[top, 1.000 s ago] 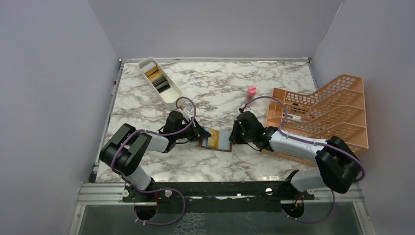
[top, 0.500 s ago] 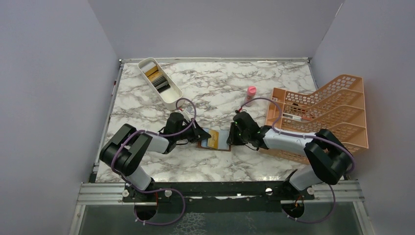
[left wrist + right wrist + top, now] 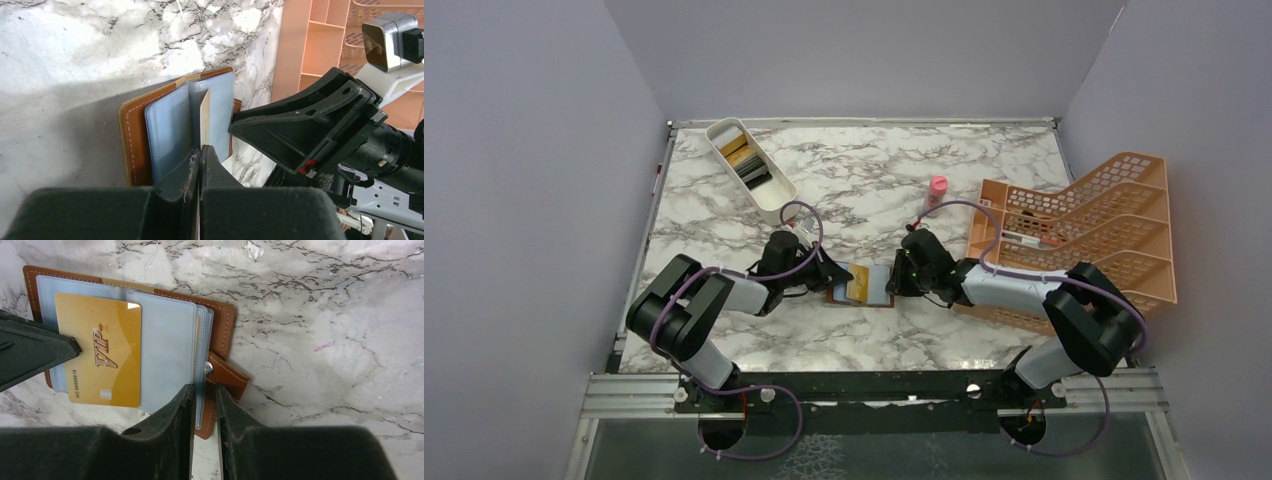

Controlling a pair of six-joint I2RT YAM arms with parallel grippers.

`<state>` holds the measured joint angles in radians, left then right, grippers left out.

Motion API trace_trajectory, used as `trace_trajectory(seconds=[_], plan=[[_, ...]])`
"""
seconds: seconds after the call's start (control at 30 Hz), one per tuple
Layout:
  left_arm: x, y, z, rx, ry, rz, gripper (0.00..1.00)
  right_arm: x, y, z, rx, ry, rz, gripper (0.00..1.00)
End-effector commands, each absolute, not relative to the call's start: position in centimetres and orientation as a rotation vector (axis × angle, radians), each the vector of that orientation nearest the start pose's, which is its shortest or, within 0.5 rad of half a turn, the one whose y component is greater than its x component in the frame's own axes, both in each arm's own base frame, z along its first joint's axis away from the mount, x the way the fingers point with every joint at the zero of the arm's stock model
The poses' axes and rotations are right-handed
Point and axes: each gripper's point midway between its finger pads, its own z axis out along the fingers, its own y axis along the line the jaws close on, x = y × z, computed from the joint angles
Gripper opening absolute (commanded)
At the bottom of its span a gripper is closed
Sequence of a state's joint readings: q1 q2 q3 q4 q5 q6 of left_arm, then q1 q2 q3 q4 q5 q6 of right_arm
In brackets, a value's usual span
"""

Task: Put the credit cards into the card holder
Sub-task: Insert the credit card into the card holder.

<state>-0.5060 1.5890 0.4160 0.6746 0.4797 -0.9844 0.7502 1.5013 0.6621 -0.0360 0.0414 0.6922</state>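
Note:
The card holder lies open on the marble, brown outside, blue-grey sleeves inside. My left gripper is shut on a gold credit card marked VIP, which is held at a slant over the left sleeves; in the left wrist view the card shows edge-on. My right gripper is closed on the holder's right edge, with sleeve and brown cover between its fingers, beside the snap tab. It also shows in the top view. More gold and dark cards lie in the white tray.
The white oblong tray stands at the back left. An orange lattice rack fills the right side, close behind my right arm. A small pink bottle stands left of the rack.
My right gripper has moved a little left onto the holder's right edge. The left gripper with the gold card and the holder have shifted slightly left.

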Motion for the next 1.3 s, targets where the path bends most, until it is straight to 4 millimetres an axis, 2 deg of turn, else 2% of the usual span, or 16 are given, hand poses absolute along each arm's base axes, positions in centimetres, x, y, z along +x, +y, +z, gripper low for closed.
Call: trace_trajectory(seconds=[0.0, 0.23, 0.47, 0.73, 1.03, 1.27], plan=[[25.84, -26.53, 5.05, -0.228, 2.286, -1.302, 0.00, 21.70, 22.64, -0.90, -0.051, 2.648, 0.468, 0.24], [26.05, -26.29, 5.36, -0.235, 2.267, -1.286, 0.00, 21.67, 22.65, -1.08, -0.053, 2.657, 0.464, 0.24], [25.85, -26.47, 4.75, -0.232, 2.293, -1.293, 0.00, 21.53, 22.53, -1.08, -0.054, 2.657, 0.463, 0.24], [25.67, -25.70, 4.62, -0.246, 2.277, -1.250, 0.00, 21.46, 22.50, -1.00, -0.049, 2.656, 0.470, 0.23], [25.91, -25.93, 5.28, -0.220, 2.260, -1.262, 0.00, 21.27, 22.37, -1.18, -0.048, 2.657, 0.473, 0.23], [26.23, -26.31, 5.07, -0.179, 2.277, -1.268, 0.00, 21.23, 22.39, -1.10, -0.055, 2.655, 0.476, 0.23]])
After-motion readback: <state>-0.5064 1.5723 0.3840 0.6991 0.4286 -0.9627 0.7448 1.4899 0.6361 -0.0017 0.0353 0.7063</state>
